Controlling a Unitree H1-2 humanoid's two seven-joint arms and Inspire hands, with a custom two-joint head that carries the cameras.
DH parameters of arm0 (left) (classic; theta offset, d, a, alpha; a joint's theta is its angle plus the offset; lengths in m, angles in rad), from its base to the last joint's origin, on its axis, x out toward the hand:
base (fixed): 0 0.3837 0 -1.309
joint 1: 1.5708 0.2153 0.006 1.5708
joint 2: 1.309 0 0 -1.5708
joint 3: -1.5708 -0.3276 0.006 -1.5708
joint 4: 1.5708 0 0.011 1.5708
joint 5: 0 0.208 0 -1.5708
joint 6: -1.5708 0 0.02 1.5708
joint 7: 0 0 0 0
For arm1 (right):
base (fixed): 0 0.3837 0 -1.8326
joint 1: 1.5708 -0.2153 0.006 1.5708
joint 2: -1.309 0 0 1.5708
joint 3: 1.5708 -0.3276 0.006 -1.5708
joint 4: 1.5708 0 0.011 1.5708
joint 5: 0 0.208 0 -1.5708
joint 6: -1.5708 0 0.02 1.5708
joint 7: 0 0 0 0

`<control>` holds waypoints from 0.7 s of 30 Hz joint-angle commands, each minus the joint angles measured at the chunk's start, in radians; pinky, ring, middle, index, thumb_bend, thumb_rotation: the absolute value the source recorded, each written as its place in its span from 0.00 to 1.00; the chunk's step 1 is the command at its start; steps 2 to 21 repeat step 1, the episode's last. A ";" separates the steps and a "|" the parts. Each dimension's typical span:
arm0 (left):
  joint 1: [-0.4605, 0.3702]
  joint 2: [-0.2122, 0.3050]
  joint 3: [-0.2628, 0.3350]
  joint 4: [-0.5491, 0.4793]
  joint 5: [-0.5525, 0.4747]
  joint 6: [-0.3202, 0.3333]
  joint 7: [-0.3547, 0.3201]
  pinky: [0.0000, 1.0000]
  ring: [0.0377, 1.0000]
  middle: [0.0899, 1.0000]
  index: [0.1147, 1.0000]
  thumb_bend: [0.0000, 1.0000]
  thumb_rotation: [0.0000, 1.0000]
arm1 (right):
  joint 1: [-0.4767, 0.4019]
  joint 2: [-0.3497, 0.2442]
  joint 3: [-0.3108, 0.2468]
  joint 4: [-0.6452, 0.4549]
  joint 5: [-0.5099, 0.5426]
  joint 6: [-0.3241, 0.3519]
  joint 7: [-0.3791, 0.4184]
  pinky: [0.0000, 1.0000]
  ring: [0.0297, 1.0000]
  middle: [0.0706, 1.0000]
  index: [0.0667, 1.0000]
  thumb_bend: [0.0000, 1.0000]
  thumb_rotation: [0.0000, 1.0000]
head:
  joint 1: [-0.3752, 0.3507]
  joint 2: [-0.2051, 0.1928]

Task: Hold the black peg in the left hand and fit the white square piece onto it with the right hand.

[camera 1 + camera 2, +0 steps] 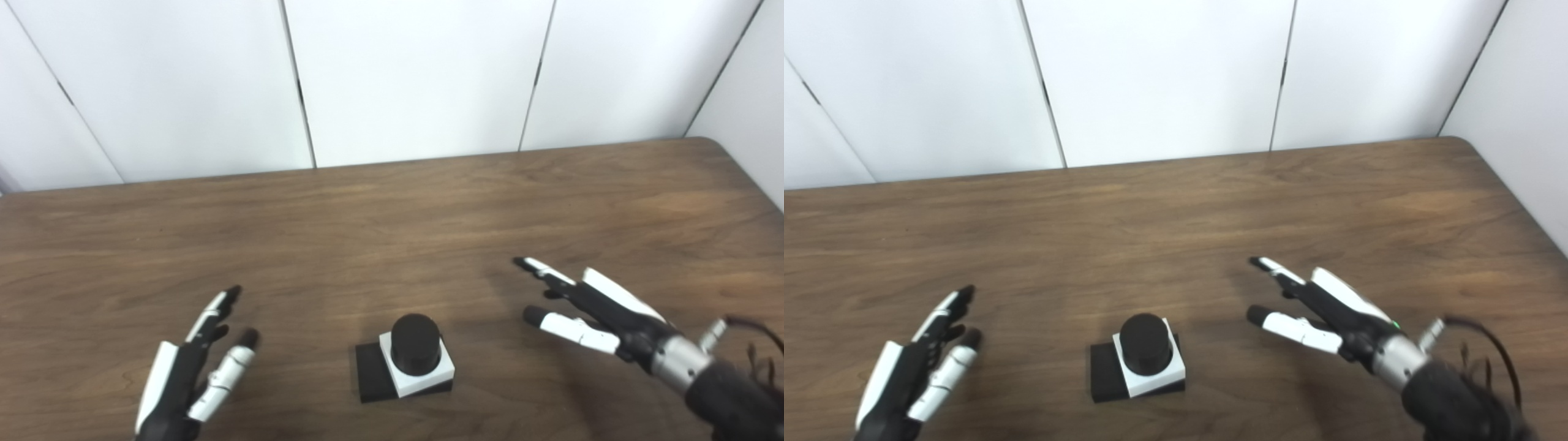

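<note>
Your left robot hand (184, 367) sits low at the near left of the worktop (392, 214), fingers stretched out and apart, thumb spread to the side, holding nothing. It is well apart from the parts at the middle. Your right robot hand (597, 312) comes in from the near right, also opened out with its fingers extended toward the left and a little away from you, the thumb below them, and nothing in its grasp. It hovers above the wood; it does not touch the surface.

Between your two hands, at the near middle of the worktop, stands the black peg (416, 343), a short round cylinder, upright. The white square piece (422, 373) lies around its foot, the peg rising through its centre, so the piece is already seated on it. Under both is a flat black base (370, 373), which shows at the left and near side of the white piece and lies slightly turned against it. Neither hand touches this stack.

Behind the worktop's far edge rise plain white wall panels (416, 73) with dark seams.
</note>
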 commanded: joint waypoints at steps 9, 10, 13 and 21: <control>-0.011 -0.021 0.011 0.007 -0.053 -0.059 0.033 0.88 0.94 0.95 0.91 0.57 0.89 | 0.021 0.030 -0.022 0.002 0.065 -0.060 -0.093 0.97 0.99 1.00 1.00 0.63 1.00 | -0.001 0.002; -0.011 -0.021 0.011 0.007 -0.053 -0.059 0.033 0.88 0.94 0.95 0.91 0.57 0.89 | 0.021 0.030 -0.022 0.002 0.065 -0.060 -0.093 0.97 0.99 1.00 1.00 0.63 1.00 | -0.001 0.002; -0.011 -0.021 0.011 0.007 -0.053 -0.059 0.033 0.88 0.94 0.95 0.91 0.57 0.89 | 0.021 0.030 -0.022 0.002 0.065 -0.060 -0.093 0.97 0.99 1.00 1.00 0.63 1.00 | -0.001 0.002; -0.011 -0.021 0.011 0.007 -0.053 -0.059 0.033 0.88 0.94 0.95 0.91 0.57 0.89 | 0.021 0.030 -0.022 0.002 0.065 -0.060 -0.093 0.97 0.99 1.00 1.00 0.63 1.00 | -0.001 0.002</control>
